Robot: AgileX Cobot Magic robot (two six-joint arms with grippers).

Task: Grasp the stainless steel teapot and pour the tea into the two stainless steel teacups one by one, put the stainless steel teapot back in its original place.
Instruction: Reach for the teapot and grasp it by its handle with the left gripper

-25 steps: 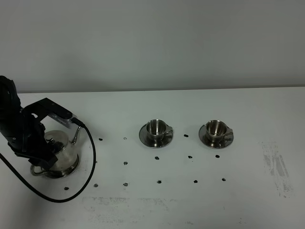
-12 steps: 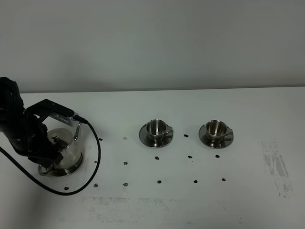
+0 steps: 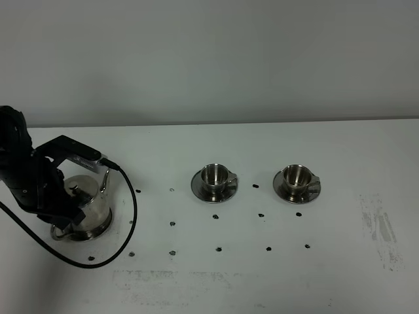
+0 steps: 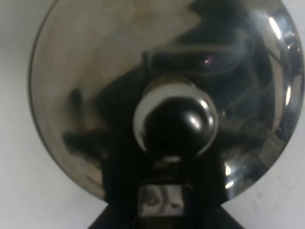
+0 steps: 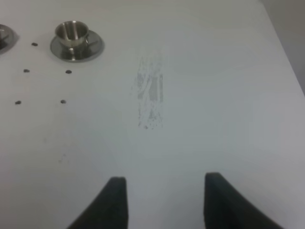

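The stainless steel teapot (image 3: 88,208) stands at the left of the table; its thin spout points right. My left gripper (image 3: 64,216) is over its left side, shut on the loop handle. The left wrist view shows the shiny lid (image 4: 95,86) and its knob (image 4: 174,117) close up, with dark fingers closed round a steel piece at the frame's lower edge. The two stainless steel teacups (image 3: 213,175) (image 3: 296,174) stand on saucers at the middle and right. My right gripper (image 5: 167,200) is open and empty above bare table. Tea is not visible.
A black cable (image 3: 127,216) loops from the left arm onto the table beside the teapot. Small dark marks (image 3: 216,216) dot the white table (image 3: 216,281) in front of the cups. A grey scuff (image 3: 380,226) lies at the right; it also shows in the right wrist view (image 5: 150,93).
The left arm and the teapot shifted slightly to the right together over the first half second. Since then they have hardly moved. The cups stayed put.
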